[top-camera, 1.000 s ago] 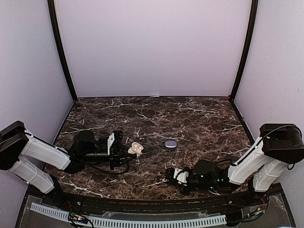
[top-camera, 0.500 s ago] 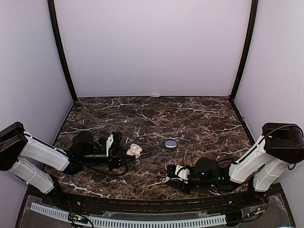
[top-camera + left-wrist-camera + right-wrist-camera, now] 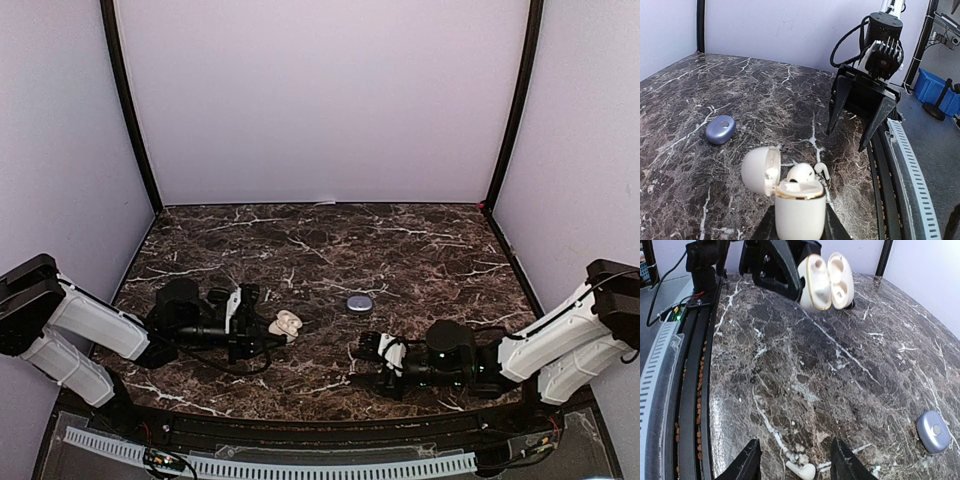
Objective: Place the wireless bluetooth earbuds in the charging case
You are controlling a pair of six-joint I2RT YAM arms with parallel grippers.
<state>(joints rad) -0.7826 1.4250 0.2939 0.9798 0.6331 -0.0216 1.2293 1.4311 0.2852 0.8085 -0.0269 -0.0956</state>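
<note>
Right end effector (image 3: 795,441), jaws spread, is raised above the white earbud (image 3: 801,470).

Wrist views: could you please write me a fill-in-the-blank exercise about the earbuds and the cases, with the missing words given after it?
1. The left end effector holds the white charging case with its lid ____.
2. A white ____ lies below the fingers of the right end effector.
3. The blue oval case rests on the marble ____, with no end effector on it.
Missing words: open; earbud; table.
</note>
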